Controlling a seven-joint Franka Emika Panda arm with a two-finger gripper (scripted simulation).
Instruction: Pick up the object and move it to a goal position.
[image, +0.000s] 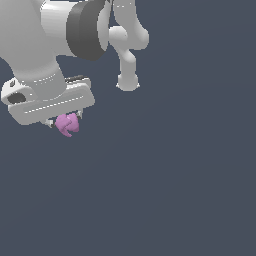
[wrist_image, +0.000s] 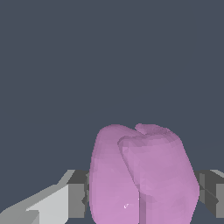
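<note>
1. Fingers: in the wrist view, one grey finger pad sits against one flank of the pink-purple blob and the other against the opposite flank, with no visible gap on either side. The fingers are closed to a moderate width, set by the blob's breadth, and appear to grip it.
2. Governing relation: the blob lies directly between the fingers, not off to either side. Its longer dimension appears to run along the fingers, out past their tips, across the closing direction.
3. Gripper: in the exterior view, the white gripper points downward, and the blob protrudes from beneath it, partly hidden by the hand body.
4. Blob location: toward the exterior view's left, at upper-middle height. Whether it is clear of the dark grey surface cannot be told; no shadow or contact line shows.
5. Surroundings: no goal marker is visible in either view.
6. Judgement: grasp appears made; transport to the goal is the step outstanding. Risk: the lumpy form may rotate between flat pads.
</note>
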